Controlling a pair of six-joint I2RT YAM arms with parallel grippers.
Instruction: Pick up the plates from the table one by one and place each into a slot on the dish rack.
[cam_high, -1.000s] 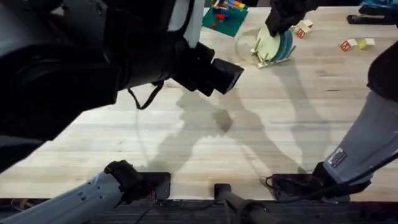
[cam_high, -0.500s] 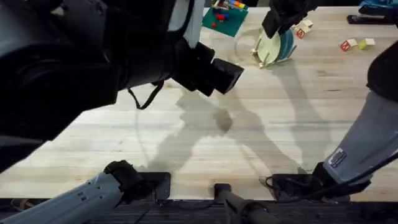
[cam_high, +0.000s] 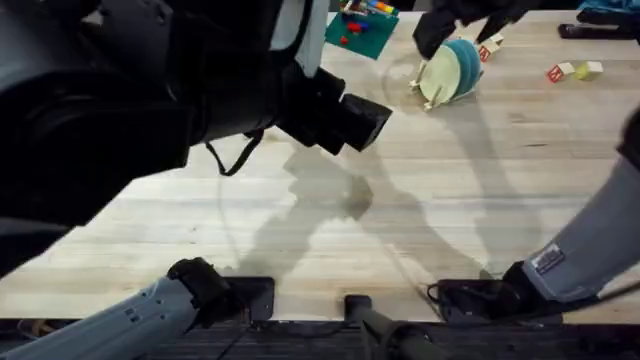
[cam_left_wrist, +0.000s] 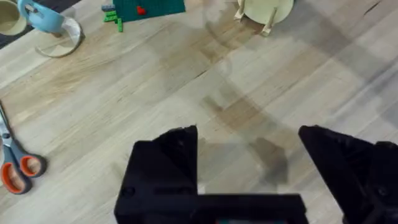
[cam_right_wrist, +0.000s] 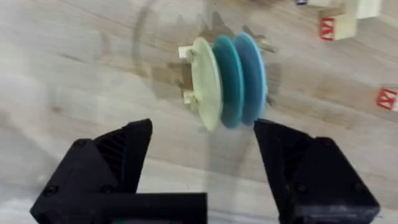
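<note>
Three plates (cam_right_wrist: 228, 81) are seen upright in rack (cam_right_wrist: 186, 73) at 1 o'clock; both grippers, right (cam_right_wrist: 205, 155) & left (cam_left_wrist: 249, 168), held wide open, empty.

the dish rack (cam_high: 432, 97) stands at the far side of the table (cam_high: 420, 200), right of centre, with three plates (cam_right_wrist: 229, 81) upright in it side by side. the toy-block board (cam_high: 361, 27) lies to its left, lettered blocks (cam_high: 572, 71) to its right, scissors (cam_left_wrist: 15, 163) well apart.
</note>
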